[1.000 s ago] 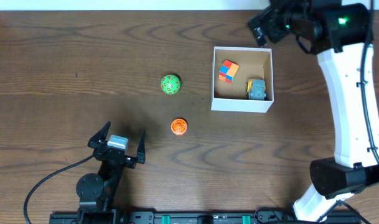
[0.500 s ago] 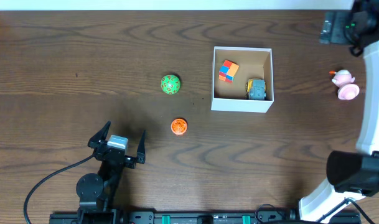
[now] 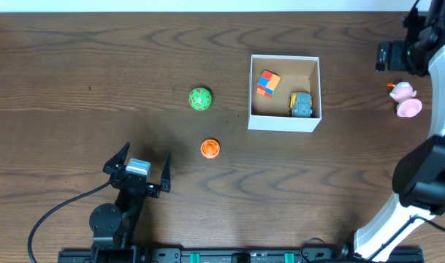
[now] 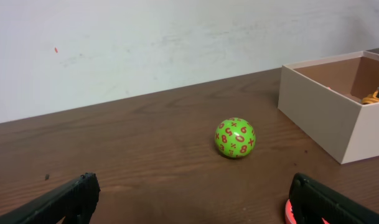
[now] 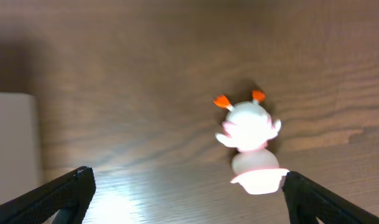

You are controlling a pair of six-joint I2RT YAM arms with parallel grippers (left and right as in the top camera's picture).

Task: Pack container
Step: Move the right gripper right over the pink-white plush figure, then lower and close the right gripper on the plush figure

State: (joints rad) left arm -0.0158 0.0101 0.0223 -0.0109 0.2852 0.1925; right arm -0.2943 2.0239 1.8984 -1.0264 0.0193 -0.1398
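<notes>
The square, shallow cardboard container [image 3: 283, 123], white outside and brown inside, sits right of centre on the dark wooden table [image 3: 76, 58], bare wood along all four walls, a multicoloured cube [image 3: 267, 82] and small grey toy car [image 3: 301, 105] inside. The right gripper [image 5: 186, 190] hangs spread wide over a pink plastic figure [image 5: 250, 140], well apart to the container's right. The left gripper [image 4: 192, 202], likewise spread and unladen, faces a green numbered ball [image 4: 235, 137]

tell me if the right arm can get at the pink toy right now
Probably yes: the right gripper hangs open just above the pink toy, which stands alone on the table, apart from the container, nothing between it and the fingers.
</notes>
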